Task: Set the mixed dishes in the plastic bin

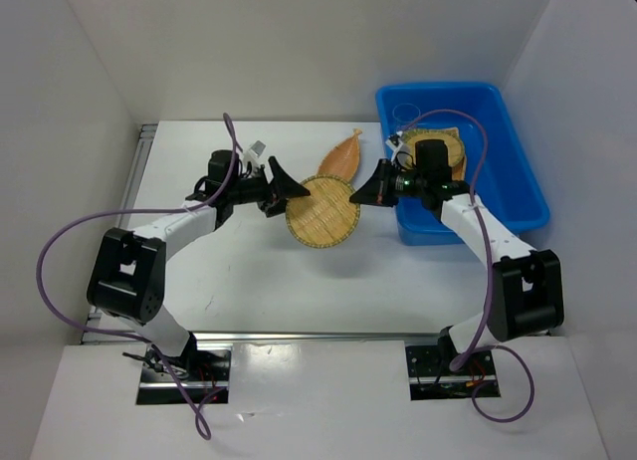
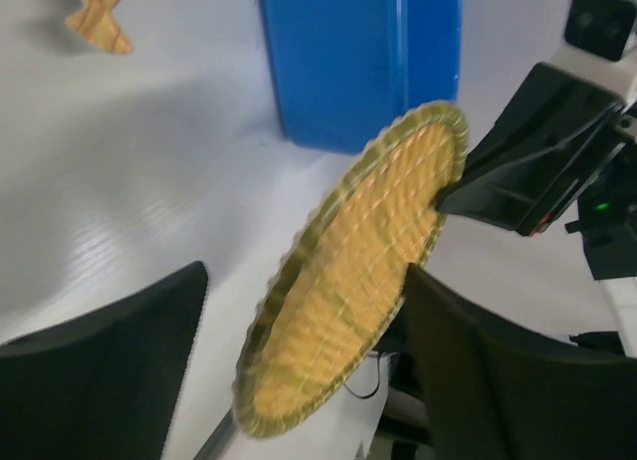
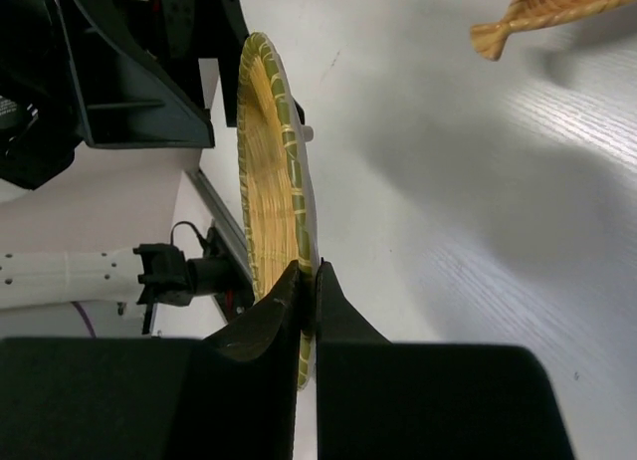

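Right tool (image 1: 366,193) pinches the rim of the round tan woven-bamboo tray (image 1: 322,213); left tool (image 1: 291,190) gapes wide around its opposite edge; bright blue plastic bin (image 1: 495,171) nearby.

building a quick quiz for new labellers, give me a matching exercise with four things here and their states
Things:
1 left gripper
2 right gripper
3 leaf-shaped tray
4 blue bin

States:
a lying on the table
b open
c has a woven tray inside
d shut on the round tray, at its rim

Pairs: 1-b, 2-d, 3-a, 4-c
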